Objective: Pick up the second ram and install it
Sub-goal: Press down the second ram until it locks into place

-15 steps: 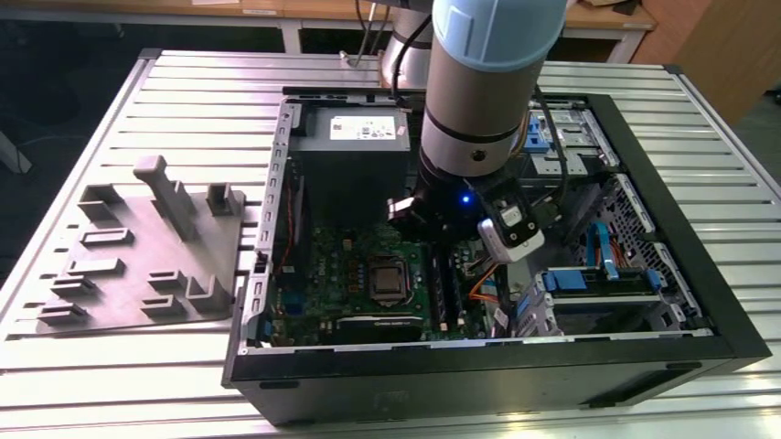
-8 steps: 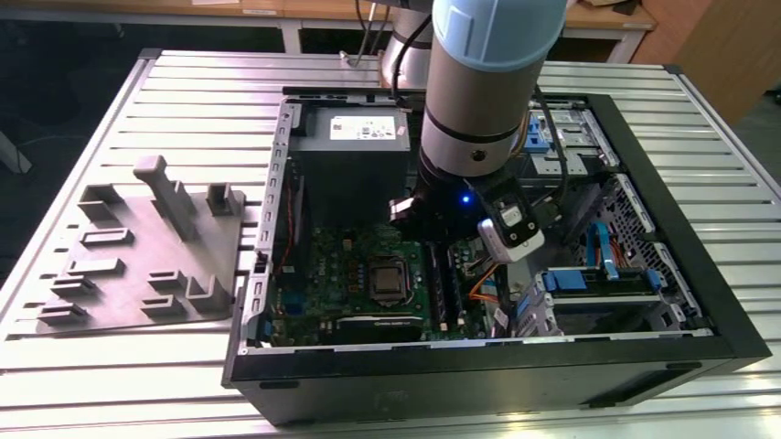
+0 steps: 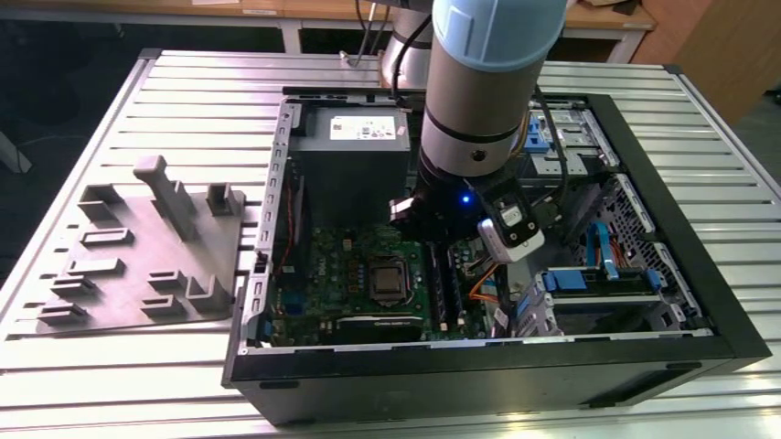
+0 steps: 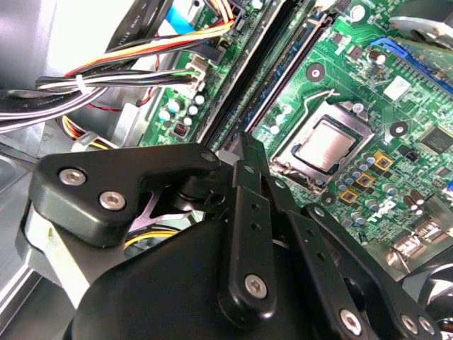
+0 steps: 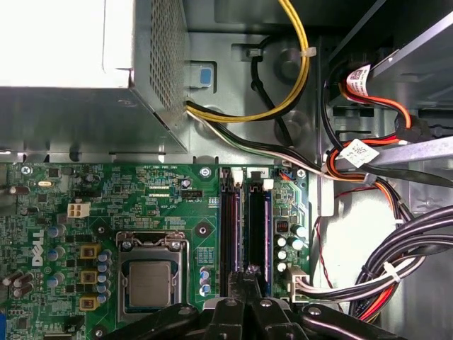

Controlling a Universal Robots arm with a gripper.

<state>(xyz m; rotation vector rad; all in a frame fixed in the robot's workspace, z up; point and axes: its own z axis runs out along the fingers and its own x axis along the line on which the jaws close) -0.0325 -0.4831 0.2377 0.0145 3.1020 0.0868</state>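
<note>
The second ram (image 5: 257, 227) appears to be the thin dark stick standing on edge in a memory slot, running straight out from the fingertips. From these views I cannot tell for certain whether it is fully seated. A second dark slot (image 5: 230, 227) lies just beside it, parallel, on the side towards the processor.

The gripper (image 5: 245, 273) hangs low over the middle of these two slots. Its fingers (image 5: 249, 280) are drawn together with no gap showing between them. The tips sit over the middle of the slots, and I cannot tell whether they pinch the stick's edge or only rest above it. In the second wrist view the gripper (image 4: 248, 142) points the same way, its black linkages spread to either side behind the tips.

To one side of the fingers, on the green motherboard (image 5: 177, 205), is the processor socket (image 5: 150, 283) with its metal frame. To the other side, beyond the slots, a cable bundle (image 5: 396, 262) of black, red and orange wires runs past. Ahead of the fingers, past the far end of the slots, stands the metal power supply (image 5: 64, 42).

In the exterior view the arm (image 3: 488, 91) reaches down into the open computer case (image 3: 488, 375). A grey fixture plate (image 3: 134, 265) lies on the slatted table (image 3: 73, 384), well apart from the fingers.
</note>
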